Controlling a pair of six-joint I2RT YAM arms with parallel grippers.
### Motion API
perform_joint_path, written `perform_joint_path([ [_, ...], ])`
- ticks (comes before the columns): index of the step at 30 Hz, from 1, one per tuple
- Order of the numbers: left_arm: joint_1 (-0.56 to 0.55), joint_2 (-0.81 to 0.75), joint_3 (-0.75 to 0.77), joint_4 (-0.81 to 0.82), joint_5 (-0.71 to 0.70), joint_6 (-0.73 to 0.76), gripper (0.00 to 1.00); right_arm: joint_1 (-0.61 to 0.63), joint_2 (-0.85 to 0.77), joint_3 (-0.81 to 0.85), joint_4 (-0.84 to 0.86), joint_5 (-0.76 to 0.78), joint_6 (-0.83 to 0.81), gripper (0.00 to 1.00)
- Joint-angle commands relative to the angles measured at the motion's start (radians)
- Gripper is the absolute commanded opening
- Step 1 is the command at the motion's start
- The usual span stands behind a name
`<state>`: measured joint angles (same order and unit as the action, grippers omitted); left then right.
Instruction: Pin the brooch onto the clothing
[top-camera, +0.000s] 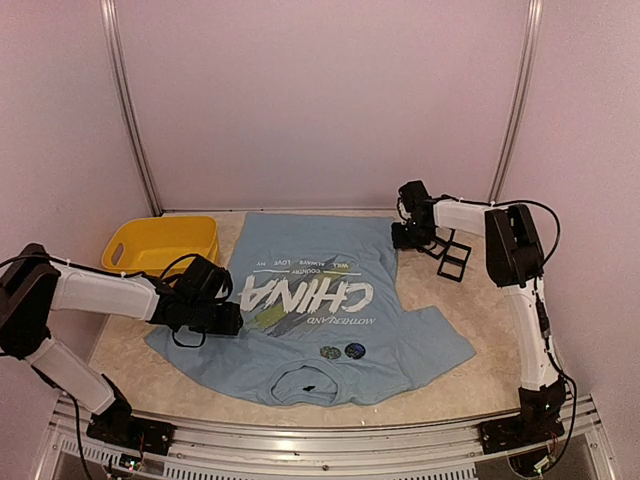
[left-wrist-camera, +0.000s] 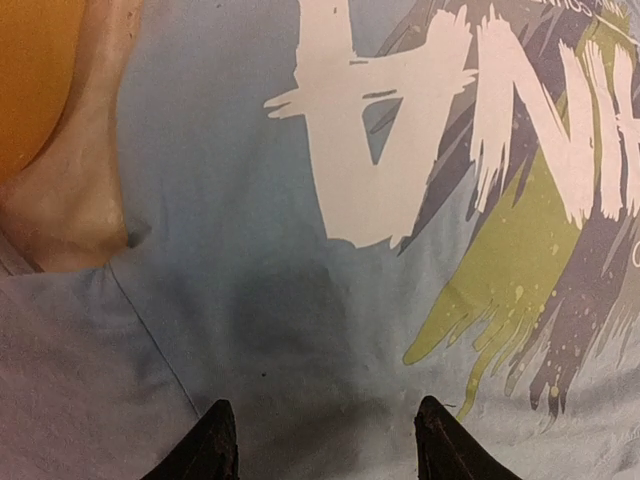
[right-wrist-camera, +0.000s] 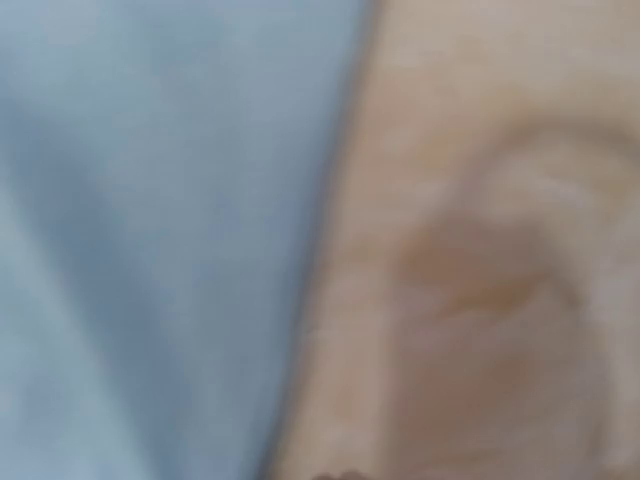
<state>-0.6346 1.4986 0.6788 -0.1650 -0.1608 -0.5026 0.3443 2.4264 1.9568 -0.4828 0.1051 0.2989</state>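
Grippers first: left gripper (left-wrist-camera: 320, 445) hangs low over the shirt (top-camera: 300, 310) at centre left of the top view, fingers part open, nothing between them. Right gripper (top-camera: 412, 236) sits at the shirt's upper right edge; fingers shut, wrist view blurred. Two round brooches (top-camera: 342, 351) lie on the shirt near the collar, lower centre; pinned or loose, cannot tell. Bin (top-camera: 160, 243) crowds upper left; black frame on the table at right.

Pale pinkish-white walls (top-camera: 330, 100) enclose the table (top-camera: 470, 375) on three sides. Two metal corner strips (top-camera: 128, 110) rise from the table's far edge. The tabletop is beige and mottled, with an aluminium rail (top-camera: 330, 440) along its near edge. Light is soft and even.
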Motion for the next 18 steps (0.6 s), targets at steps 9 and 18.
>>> perform_joint_path([
  [9,-0.071,0.068,-0.009,0.005,0.008,-0.050,0.58,-0.069,0.124,0.230,-0.144,-0.159,-0.144,0.00],
  [18,-0.073,-0.013,0.020,-0.045,-0.092,-0.038,0.59,-0.023,-0.132,0.129,-0.058,-0.254,-0.226,0.00],
])
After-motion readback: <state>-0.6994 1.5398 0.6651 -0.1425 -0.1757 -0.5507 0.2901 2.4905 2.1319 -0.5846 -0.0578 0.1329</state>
